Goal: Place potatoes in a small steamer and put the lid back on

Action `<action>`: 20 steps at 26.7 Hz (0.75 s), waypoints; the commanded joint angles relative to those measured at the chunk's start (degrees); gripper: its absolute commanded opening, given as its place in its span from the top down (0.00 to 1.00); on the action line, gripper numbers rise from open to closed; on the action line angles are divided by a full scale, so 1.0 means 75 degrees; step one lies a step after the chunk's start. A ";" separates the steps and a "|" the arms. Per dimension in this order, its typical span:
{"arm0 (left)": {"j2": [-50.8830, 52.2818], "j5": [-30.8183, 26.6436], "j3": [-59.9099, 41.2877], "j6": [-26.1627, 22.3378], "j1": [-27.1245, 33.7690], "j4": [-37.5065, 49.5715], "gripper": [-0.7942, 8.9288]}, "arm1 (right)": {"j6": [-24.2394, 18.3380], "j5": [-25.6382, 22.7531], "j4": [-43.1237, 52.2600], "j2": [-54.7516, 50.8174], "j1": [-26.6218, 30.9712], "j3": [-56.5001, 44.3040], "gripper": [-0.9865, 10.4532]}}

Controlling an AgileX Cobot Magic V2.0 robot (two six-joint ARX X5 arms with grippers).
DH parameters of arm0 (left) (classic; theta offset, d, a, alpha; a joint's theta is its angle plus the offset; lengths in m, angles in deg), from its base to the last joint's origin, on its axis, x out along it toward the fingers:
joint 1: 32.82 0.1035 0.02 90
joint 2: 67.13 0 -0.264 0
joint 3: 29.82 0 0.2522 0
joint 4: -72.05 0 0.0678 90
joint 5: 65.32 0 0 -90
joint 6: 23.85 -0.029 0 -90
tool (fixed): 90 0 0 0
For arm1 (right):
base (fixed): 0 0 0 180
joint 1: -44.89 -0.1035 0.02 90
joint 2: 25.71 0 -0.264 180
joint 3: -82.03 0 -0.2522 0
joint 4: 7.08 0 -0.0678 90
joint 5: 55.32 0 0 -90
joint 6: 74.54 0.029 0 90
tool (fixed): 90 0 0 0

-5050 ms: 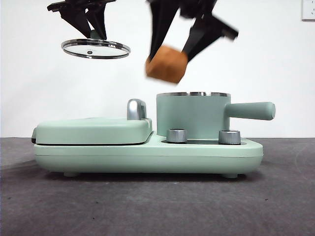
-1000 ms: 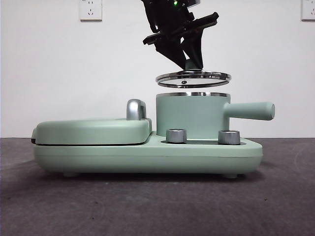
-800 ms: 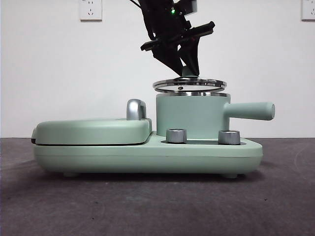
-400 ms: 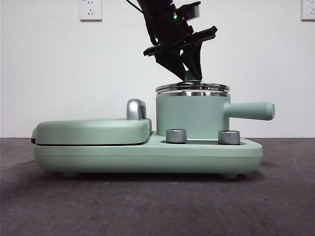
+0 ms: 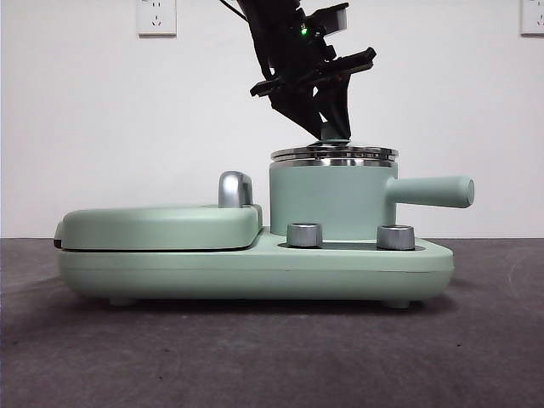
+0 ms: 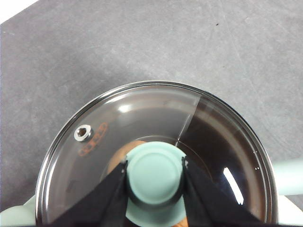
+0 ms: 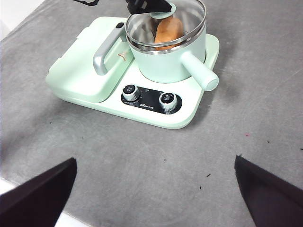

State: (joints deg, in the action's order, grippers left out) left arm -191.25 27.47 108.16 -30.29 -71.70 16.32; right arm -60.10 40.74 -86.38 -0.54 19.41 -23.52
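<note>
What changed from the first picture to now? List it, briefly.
The potato, then held above the steamer, now lies inside it, let go. The left hand carried the lid from high on the left across and down onto the steamer's rim, and is still shut on its knob. The right hand has pulled back, open and empty. The griddle and dials stayed put.

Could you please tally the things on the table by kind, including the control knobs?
Potato: 1
Steamer pot: 1
Glass lid, held by the left end effector: 1
Griddle cover: 1
Control knobs: 2
Total: 6
</note>
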 commanded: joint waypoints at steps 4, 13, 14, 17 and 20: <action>-0.0242 -0.0038 0.0283 -0.0052 -0.0070 -0.0012 0.91 | 0.0082 -0.0009 0.0044 0.0015 -0.0041 0.0067 0.39; -0.0364 -0.0198 0.0283 0.0032 -0.0070 -0.0114 0.90 | 0.0082 -0.0012 0.0044 0.0015 -0.0041 0.0067 0.39; -0.0393 -0.0198 0.0283 0.0166 -0.0073 -0.0114 0.89 | 0.0082 -0.0012 0.0044 0.0015 -0.0041 0.0064 0.39; -0.0399 -0.0198 0.0283 0.0396 -0.0070 -0.0093 0.85 | 0.0082 -0.0012 0.0044 0.0015 -0.0041 0.0067 0.39; -0.0396 -0.0198 0.0289 0.0466 -0.0070 0.0035 0.54 | 0.0079 -0.0015 0.0044 0.0015 -0.0041 0.0067 0.39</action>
State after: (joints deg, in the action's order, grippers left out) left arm -192.23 26.13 108.51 -27.80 -71.96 16.19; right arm -60.08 40.72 -86.38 -0.54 19.41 -23.52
